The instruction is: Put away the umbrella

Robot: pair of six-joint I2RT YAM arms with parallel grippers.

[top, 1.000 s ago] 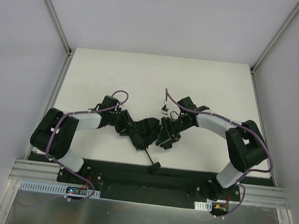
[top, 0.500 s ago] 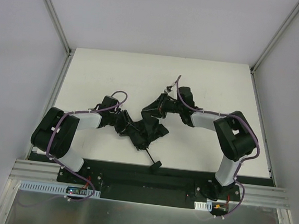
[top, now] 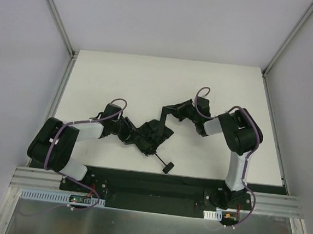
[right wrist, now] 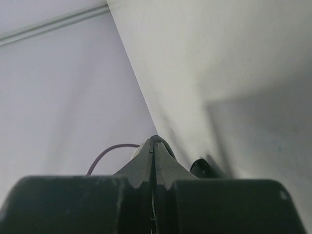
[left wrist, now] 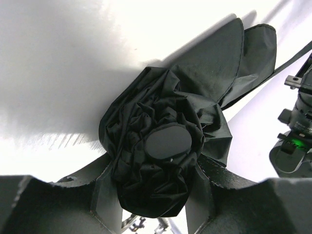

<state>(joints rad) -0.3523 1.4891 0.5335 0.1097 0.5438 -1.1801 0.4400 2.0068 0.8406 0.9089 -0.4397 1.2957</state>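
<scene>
The black umbrella [top: 150, 136] lies bunched at the table's middle. Its thin shaft runs toward the near edge and ends in the small handle [top: 168, 168]. My left gripper [top: 135, 137] is shut on the crumpled canopy [left wrist: 161, 161], one finger on each side, with the round end cap [left wrist: 168, 141] facing the left wrist camera. My right gripper [top: 180, 106] is up and to the right of the bundle. It is shut on the umbrella's thin strap [top: 164, 113], which stretches from the canopy to its tips. In the right wrist view the gripper [right wrist: 154, 145] has its jaws pressed together, with a dark band looped over the tips.
White table [top: 148, 83] bounded by metal frame posts [top: 58, 21] and grey side walls. The arms' black base plate [top: 140, 181] runs along the near edge, just behind the handle. The right arm's wrist [left wrist: 295, 126] shows at the right edge of the left wrist view.
My right gripper moved from the bundle toward the far edge, and closed on the strap, drawing it out. The umbrella's handle shifted slightly right. The left gripper kept its hold.
</scene>
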